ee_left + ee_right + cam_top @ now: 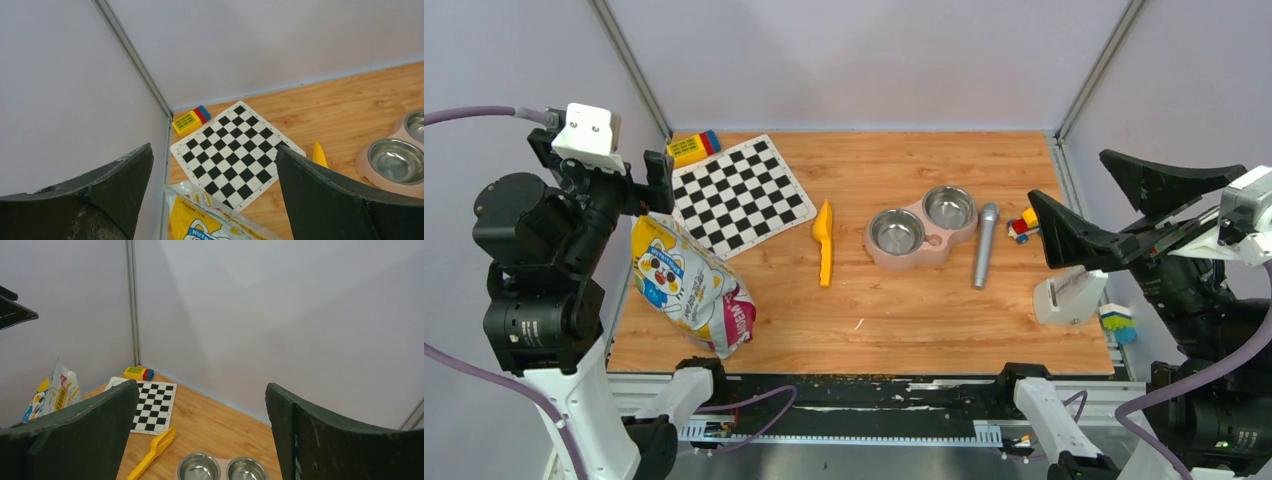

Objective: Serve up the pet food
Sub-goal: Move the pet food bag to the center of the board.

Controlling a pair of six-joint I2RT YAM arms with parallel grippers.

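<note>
No brown kibble shows in any view. The glossy cartoon-cat bag [689,285] lies at the table's left front; it also shows in the left wrist view [210,220]. A yellow scoop [824,240] lies mid-table. A pink double feeder [934,242] holds two empty steel bowls, also seen in the right wrist view [222,470]. My left gripper [652,185] hangs open and empty above the bag's far end [214,150]. My right gripper [1069,185] is open and empty, held high at the right [201,385].
A checkerboard mat [739,195] and a yellow toy block [694,147] sit at the back left. A silver cylinder [985,245] and a small toy [1022,226] lie right of the feeder. A white stand [1069,297] and a sponge [1117,322] are at the right front.
</note>
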